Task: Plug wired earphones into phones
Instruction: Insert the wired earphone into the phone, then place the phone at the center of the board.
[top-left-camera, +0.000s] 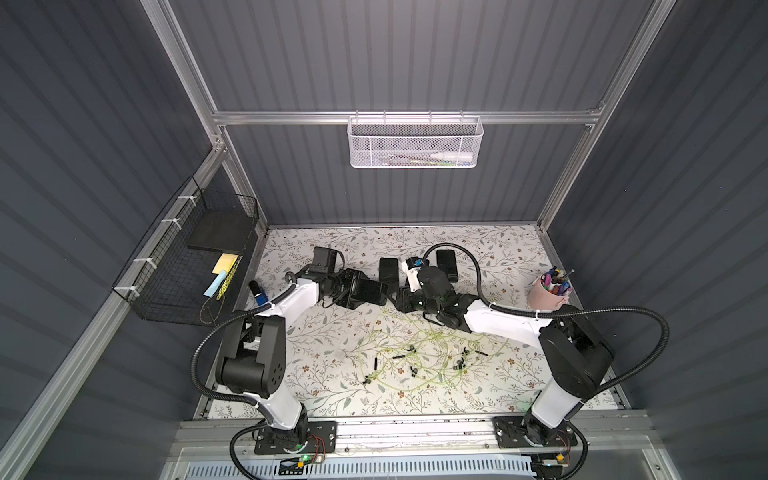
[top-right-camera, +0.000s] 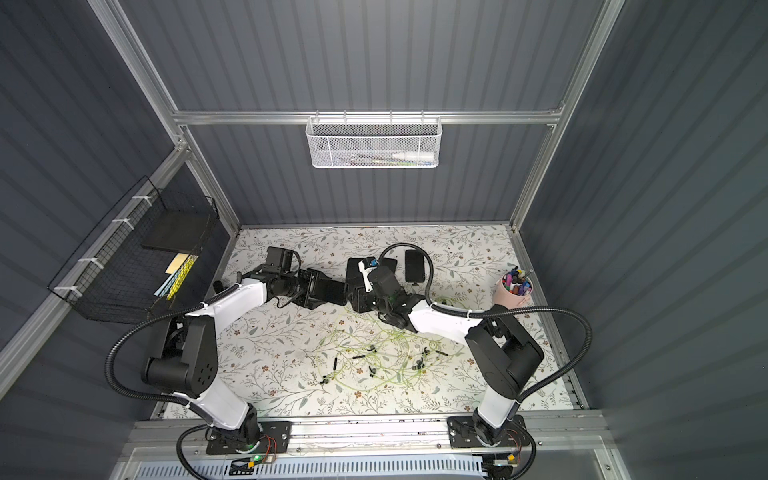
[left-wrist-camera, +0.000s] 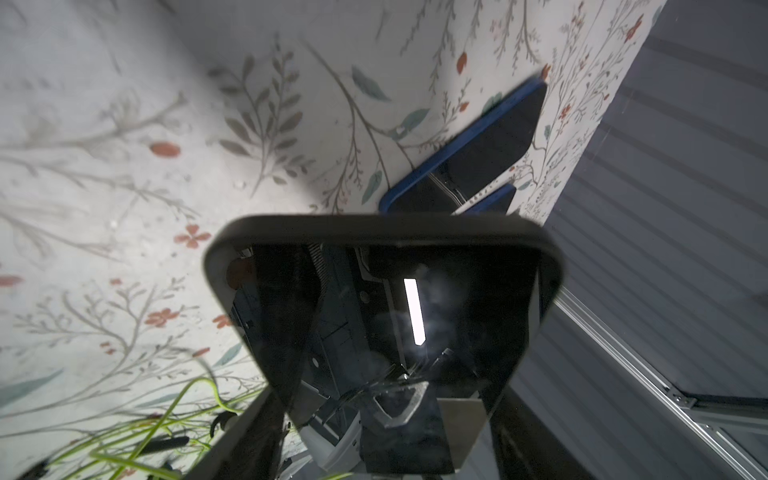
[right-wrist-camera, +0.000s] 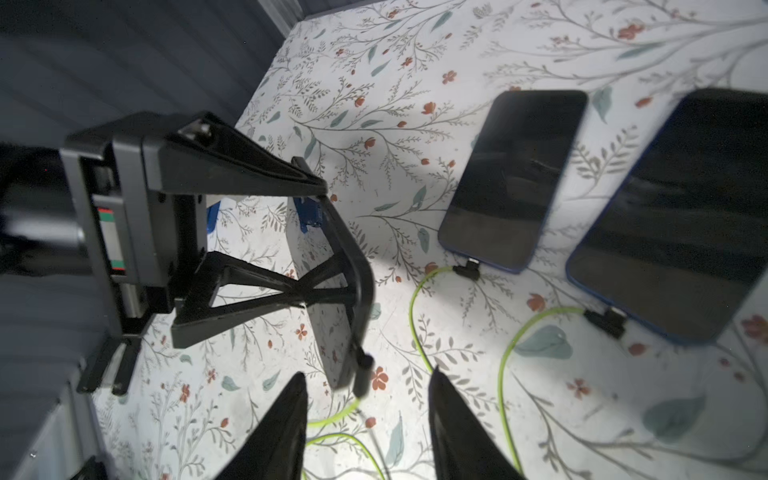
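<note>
2 phones (right-wrist-camera: 515, 178) w/ plugs (right-wrist-camera: 467, 271) (one partly off-frame)

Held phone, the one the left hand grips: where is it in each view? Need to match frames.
Top views: held phone mid-table at the left arm's tip, screen up.
Left wrist: fills the foreground, glossy screen facing the camera.
Right wrist: seen edge-on, black plug at its near end.
Shared landmark: floral mat, under everything in all four.

Robot lab cell: aluminium frame (top-left-camera: 407, 117), grey ribbed panels (top-left-camera: 395, 54), mesh basket (top-left-camera: 415, 143), arm bases (top-left-camera: 291, 436) bolted to rail (top-left-camera: 415, 430).
</note>
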